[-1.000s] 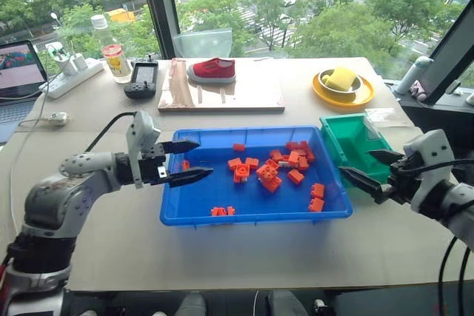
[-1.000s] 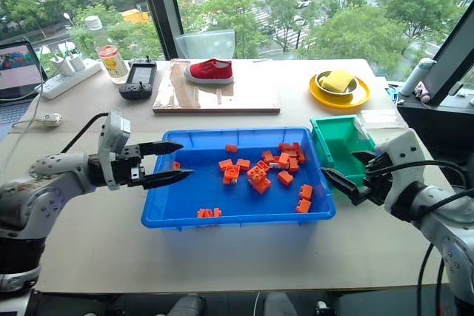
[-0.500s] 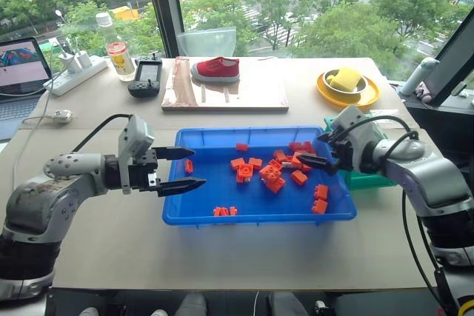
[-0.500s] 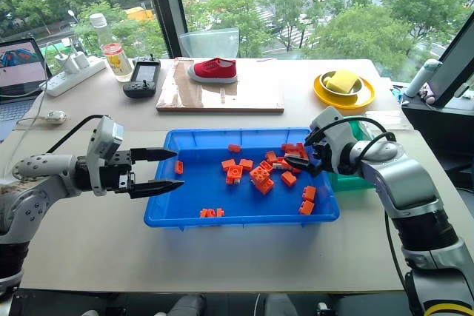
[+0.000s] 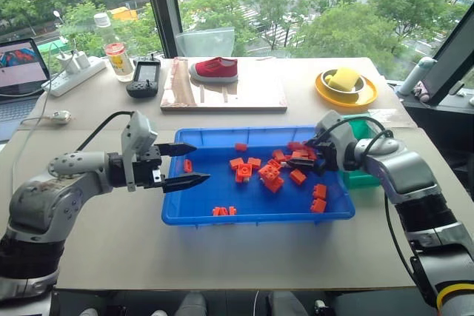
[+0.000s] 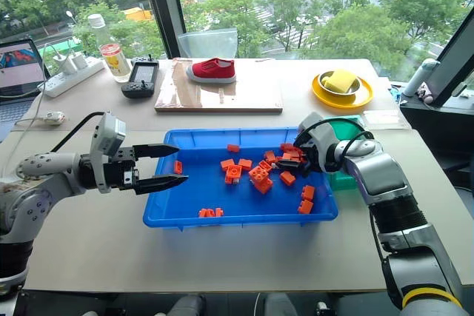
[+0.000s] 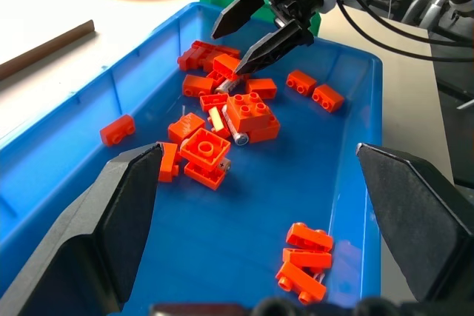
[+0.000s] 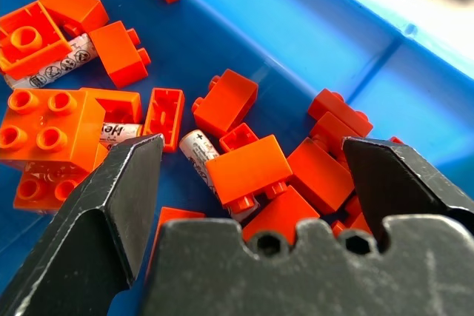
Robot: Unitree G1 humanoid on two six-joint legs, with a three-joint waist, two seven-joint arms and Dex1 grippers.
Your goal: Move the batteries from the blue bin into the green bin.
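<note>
The blue bin (image 5: 215,186) sits mid-table, strewn with orange blocks (image 5: 270,174). Among the blocks lie white batteries (image 8: 198,147), one of them (image 8: 118,133) tucked beside a big block and another (image 7: 235,132) lying against the pile. My right gripper (image 5: 300,158) hangs open just above the block pile at the bin's far right, nothing between its fingers. My left gripper (image 5: 191,165) is open and empty, hovering level over the bin's left rim. The green bin (image 6: 344,130) stands at the blue bin's right, largely hidden behind my right forearm.
Behind the blue bin lies a wooden board (image 5: 222,94) with a red shoe (image 5: 215,69). A yellow dish (image 5: 344,90) holding a sponge is at the back right. At the back left are a bottle (image 5: 115,53), a handheld device (image 5: 142,78), a power strip (image 5: 70,75) and a laptop (image 5: 18,72).
My right arm swung from beside the green bin leftwards into the blue bin and lowered over the block pile, staying open. The left gripper held its place.
</note>
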